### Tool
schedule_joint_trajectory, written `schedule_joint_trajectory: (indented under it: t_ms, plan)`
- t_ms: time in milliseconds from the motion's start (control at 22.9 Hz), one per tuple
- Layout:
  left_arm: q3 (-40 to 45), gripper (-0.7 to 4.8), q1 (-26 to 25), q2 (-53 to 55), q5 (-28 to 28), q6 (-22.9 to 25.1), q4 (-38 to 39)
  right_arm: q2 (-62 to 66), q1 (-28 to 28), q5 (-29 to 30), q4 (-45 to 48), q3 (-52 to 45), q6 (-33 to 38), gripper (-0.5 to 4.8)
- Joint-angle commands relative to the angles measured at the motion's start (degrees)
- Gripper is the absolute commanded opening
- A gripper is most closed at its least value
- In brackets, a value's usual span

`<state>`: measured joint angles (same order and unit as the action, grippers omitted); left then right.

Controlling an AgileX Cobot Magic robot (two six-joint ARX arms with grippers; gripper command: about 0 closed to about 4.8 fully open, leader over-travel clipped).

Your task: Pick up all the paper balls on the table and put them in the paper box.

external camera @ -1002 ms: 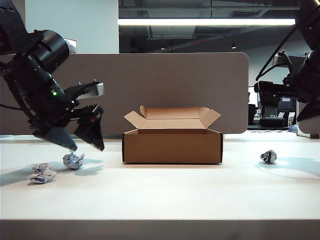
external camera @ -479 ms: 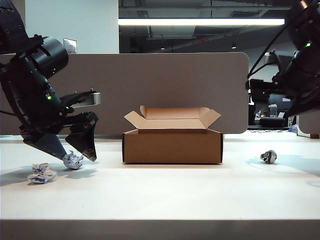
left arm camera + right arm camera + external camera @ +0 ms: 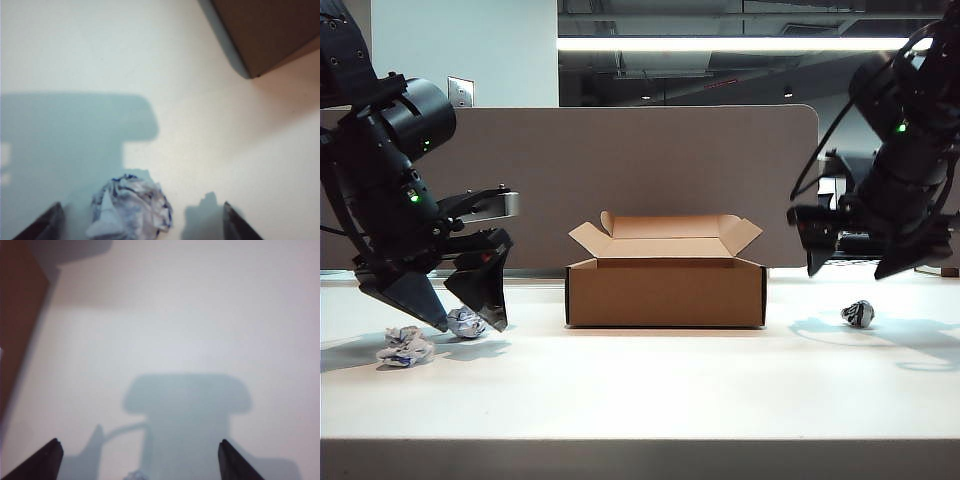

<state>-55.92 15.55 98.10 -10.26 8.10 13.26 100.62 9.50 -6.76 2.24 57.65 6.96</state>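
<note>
Three paper balls lie on the white table (image 3: pixel 650 390) around one paper box (image 3: pixel 665 290), which stands at the centre with its four top flaps spread open and nothing visible inside from the exterior view. Two of the balls sit left of the box: one (image 3: pixel 468 322) between the fingertips of the left gripper (image 3: pixel 465 322), the other (image 3: pixel 404 345) just beside it, nearer the table's left edge and a little closer to the front. The third ball (image 3: pixel 857 313) rests alone on the right, well apart from the box. The left gripper is lowered to the tabletop with its jaws spread wide on either side of the ball; in the left wrist view the same crumpled wad (image 3: pixel 131 209), white with blue print, sits between the two dark fingertips (image 3: pixel 45 225) without either visibly touching it, and a corner of the box (image 3: pixel 270 35) shows beyond. The right gripper (image 3: pixel 865 268) hangs in the air above the third ball, jaws likewise wide apart and gripping nothing. In the right wrist view its two fingertips (image 3: pixel 42 460) frame bare table crossed by the gripper's own shadow, with only a sliver of paper (image 3: pixel 135 475) at the picture's edge and the brown side of the box (image 3: pixel 17 315) off to one side.
</note>
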Motion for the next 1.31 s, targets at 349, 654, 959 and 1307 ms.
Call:
schedule_joint_trajectory:
  t_ms: [349, 654, 959, 1307]
  plan:
    - [-0.31, 4.03, -0.02, -0.17, -0.07, -0.11, -0.15, 2.91, 0.39, -1.27, -2.43, 0.48, -1.11, 3.65]
    - [-0.33, 3.99, -0.04, -0.17, -0.07, -0.2, -0.15, 3.1, 0.39, -1.27, -2.54, 0.48, -0.98, 3.25]
    - [-0.33, 3.99, -0.04, -0.15, -0.09, -0.2, -0.2, 3.1, 0.39, -1.25, -2.6, 0.48, -0.98, 3.0]
    - [-0.33, 3.24, -0.02, -0.17, -1.55, -0.2, 1.36, 3.1, 0.39, -1.2, -3.8, 0.48, -1.01, 2.25]
